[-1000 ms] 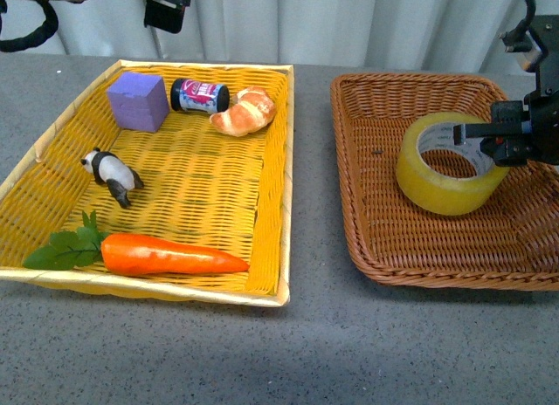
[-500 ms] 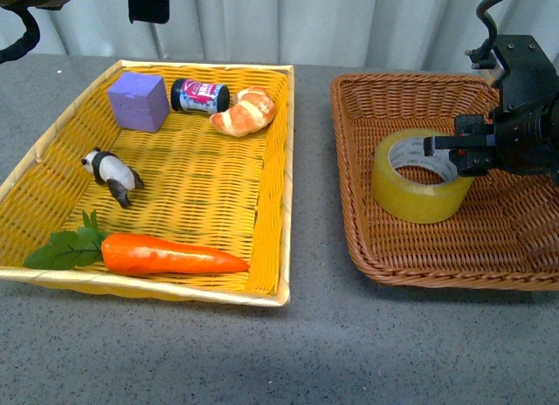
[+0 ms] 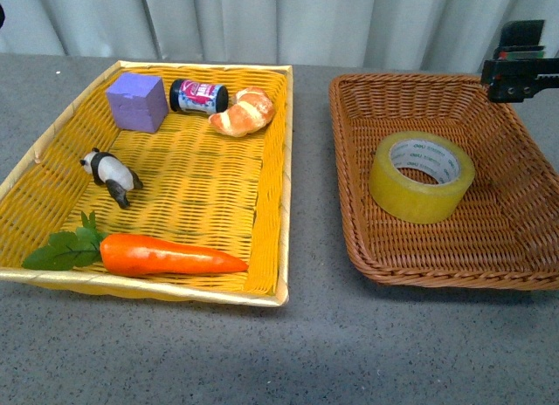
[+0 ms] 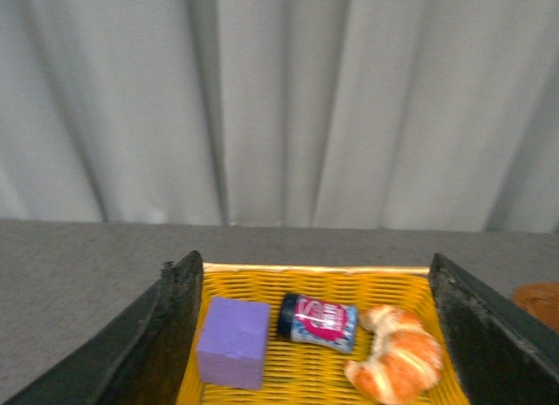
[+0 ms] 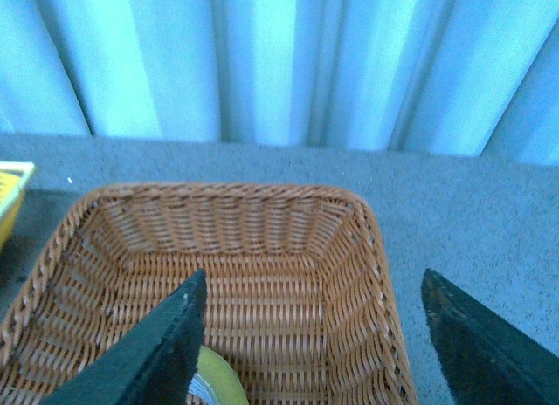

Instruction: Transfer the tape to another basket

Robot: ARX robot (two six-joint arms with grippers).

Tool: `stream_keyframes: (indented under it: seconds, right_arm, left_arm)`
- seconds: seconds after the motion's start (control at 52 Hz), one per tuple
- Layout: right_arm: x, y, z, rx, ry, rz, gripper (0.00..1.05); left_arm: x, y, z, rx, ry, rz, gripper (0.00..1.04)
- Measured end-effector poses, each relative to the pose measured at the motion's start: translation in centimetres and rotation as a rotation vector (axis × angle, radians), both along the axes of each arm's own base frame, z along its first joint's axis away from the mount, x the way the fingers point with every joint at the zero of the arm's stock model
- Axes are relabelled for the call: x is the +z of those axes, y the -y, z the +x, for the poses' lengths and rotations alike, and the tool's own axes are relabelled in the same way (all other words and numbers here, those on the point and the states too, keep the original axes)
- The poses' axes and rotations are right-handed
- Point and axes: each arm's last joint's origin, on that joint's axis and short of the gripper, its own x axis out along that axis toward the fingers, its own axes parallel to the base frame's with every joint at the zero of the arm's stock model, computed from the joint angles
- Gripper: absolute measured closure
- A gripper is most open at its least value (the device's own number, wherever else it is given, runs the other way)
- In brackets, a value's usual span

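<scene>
There are two baskets on the grey table: one yellow basket on the left and one brown basket on the right. They stand side by side and do not touch.

There is one tape. It lies in the brown basket, on the floor of its left half, close to the left wall. The roll rests flat on one face, so its hole opens upward and the axis through the hole is about upright. As a ring it has no clear long side.

The yellow basket holds five things, one of each. A purple cube, a small dark jar lying on its side and a croissant stand along the far wall. A panda figure is at the left, and a carrot with green leaves is at the near wall.

The right gripper is spread wide with nothing between its fingers. It is above the right edge of the tape, clear of it. The left gripper is also spread wide and holds nothing.
</scene>
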Motion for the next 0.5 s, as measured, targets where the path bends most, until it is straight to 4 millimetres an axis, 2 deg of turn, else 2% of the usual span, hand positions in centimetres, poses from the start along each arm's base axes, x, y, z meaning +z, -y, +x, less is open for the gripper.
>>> stream_keyframes:
  seconds: [0.077,0.173,0.308,0.385,0.5]
  right_arm:
    - [0.0,0.4,-2.2,-0.001,0.108,0.011,0.47]
    - [1.2,0.9,-4.6,-0.006,0.180,0.017,0.63]
    - [2.1,1.4,-7.3,-0.012,0.199,0.018,0.84]
    - [2.1,1.9,-9.4,0.018,0.183,0.020,1.04]
    - [2.6,2.7,-11.9,-0.012,0.185,0.020,1.04]
  left_arm:
    - [-0.4,-0.7,-1.9,-0.044,0.010,-0.002,0.42]
    - [-1.0,-1.6,-4.3,-0.042,0.001,-0.004,0.58]
    - [-1.4,-2.6,-7.1,-0.040,-0.001,-0.010,0.81]
    - [-1.8,-3.1,-9.0,-0.036,-0.007,-0.012,0.99]
    - [-2.1,-3.7,-11.4,-0.038,0.000,-0.016,1.01]
